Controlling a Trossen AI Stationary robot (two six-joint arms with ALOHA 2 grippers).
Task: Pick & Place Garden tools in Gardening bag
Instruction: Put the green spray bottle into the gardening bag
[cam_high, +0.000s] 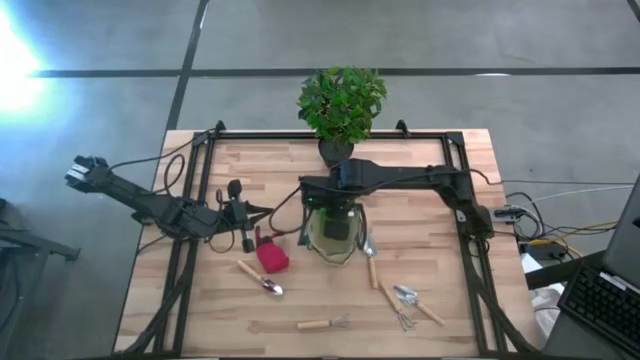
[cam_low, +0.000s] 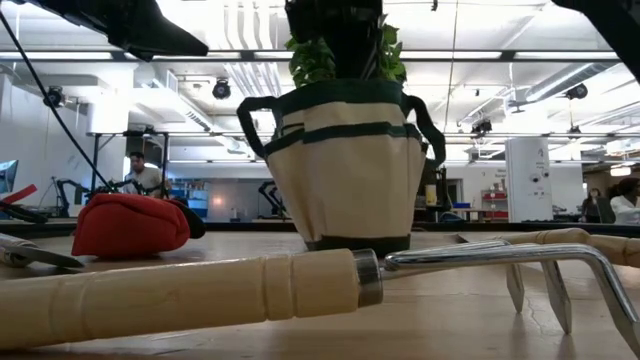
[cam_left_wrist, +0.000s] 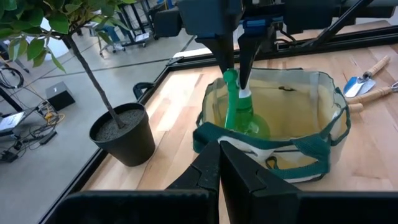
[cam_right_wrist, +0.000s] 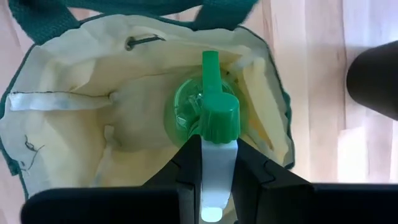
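The olive-khaki gardening bag (cam_high: 335, 243) stands upright on the table's middle, mouth up; it also shows in the low view (cam_low: 345, 165). My right gripper (cam_high: 335, 215) is above the bag's mouth, shut on the green spray bottle (cam_left_wrist: 238, 115), whose body is inside the bag (cam_right_wrist: 74, 81). My left gripper (cam_left_wrist: 219, 158) (cam_high: 262, 212) is shut and empty, left of the bag. A red item (cam_high: 272, 257) lies on the table left of the bag. Wooden-handled trowels (cam_high: 262, 278) (cam_high: 372, 260) and a rake (cam_high: 322, 324) lie flat toward the near edge. My right gripper pinches the spray bottle's head, at the white trigger part (cam_right_wrist: 217, 186) under the green cap, between its two fingers (cam_left_wrist: 225, 56). The fingers come from above, pointing down. The bottle hangs upright with its body inside the bag; the bag's wall hides its base.
A leafy plant in a dark pot (cam_high: 337, 150) stands just behind the bag, at the far edge. Two more small tools (cam_high: 410, 300) lie near-right. A black frame rail (cam_high: 200, 200) runs along the table's sides. The rake fills the low view's foreground (cam_low: 300, 285).
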